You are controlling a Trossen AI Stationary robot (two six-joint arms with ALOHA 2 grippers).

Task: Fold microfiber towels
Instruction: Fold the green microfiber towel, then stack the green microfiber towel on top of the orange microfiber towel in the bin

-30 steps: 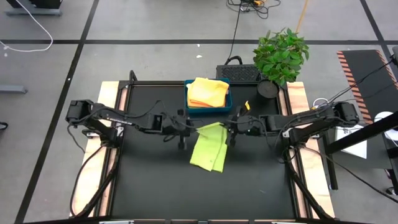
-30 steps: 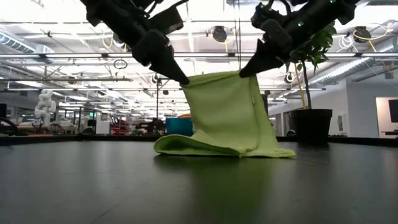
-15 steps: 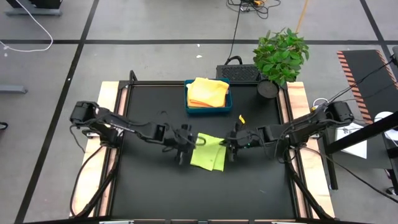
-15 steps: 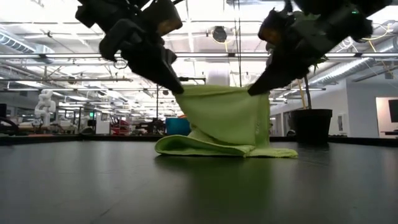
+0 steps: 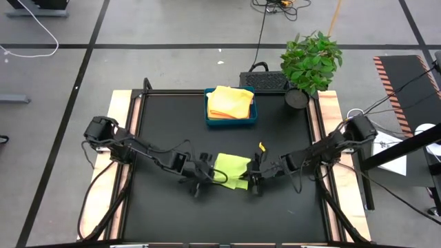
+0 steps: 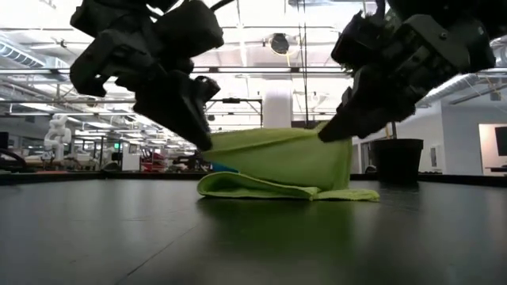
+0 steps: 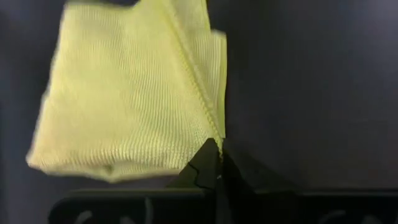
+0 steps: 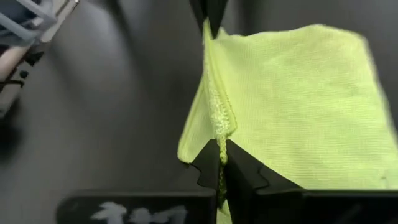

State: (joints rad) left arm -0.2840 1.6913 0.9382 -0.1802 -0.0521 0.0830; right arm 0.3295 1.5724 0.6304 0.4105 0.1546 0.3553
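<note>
Microfiber towel, lime green (image 5: pixel 231 169): lying near the middle of the black desk (image 5: pixel 158 124), its lower layer resting flat while its upper layer is being carried over it, draping low between the two arms.

Desk: wide, matte, dark, offering little slip; light wooden strips are running along both sides.

Blue tray (image 5: pixel 231 118): rigid, rectangular, sitting at the far edge of the desk, well apart from the green cloth.

Folded towels (image 5: pixel 229 101): pale yellow and orange-yellow, soft, lying stacked inside the tray.

Potted plant (image 5: pixel 310 62): leafy, standing off the far right corner.

Left claw (image 5: pixel 205 180): pressed together, pinching one corner of the green towel's raised edge.

Right claw (image 5: pixel 256 180): likewise pressed together, pinching the opposite corner, thin stitched hem showing between its dark fingers (image 8: pixel 208 171).

Cloth surface: fine looped weave, limp, creasing easily, with a bulging rounded fold along its bottom edge in the low view.

Risks, as I am judging them: corners are being held by very little fabric, so a hem could be slipping free. Uneven lowering by the two arms could be leaving edges misaligned. Limp cloth could be bunching or dragging the lower layer along.
</note>
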